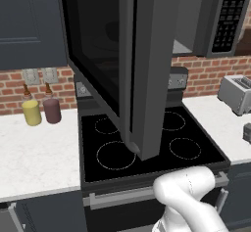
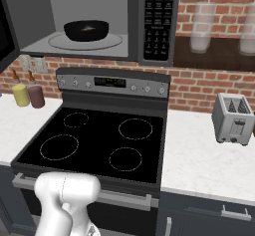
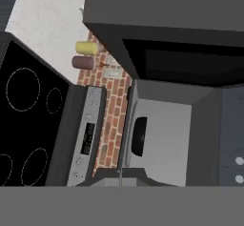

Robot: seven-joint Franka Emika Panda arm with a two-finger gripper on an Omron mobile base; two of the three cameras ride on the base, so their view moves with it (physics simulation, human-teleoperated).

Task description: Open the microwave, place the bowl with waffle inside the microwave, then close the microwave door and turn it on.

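Kitchen, above stove [image 2: 94, 140]: bowl [image 2: 86, 30] in microwave [image 2: 94, 46], door [image 1: 142, 69] open at 9 o'clock; gripper shut, empty; risk: careless swing jolts bowl.

Brick wall [image 2: 209, 88], white counters [image 2: 199, 155]

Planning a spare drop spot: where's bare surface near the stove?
Free: white counter between stove and toaster; left counter in front of the two bottles. The bowl takes the microwave turntable's centre; its open door hangs over the burners.

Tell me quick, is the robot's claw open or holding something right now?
Claw: closed, holding nothing; the bowl already sits inside the microwave.
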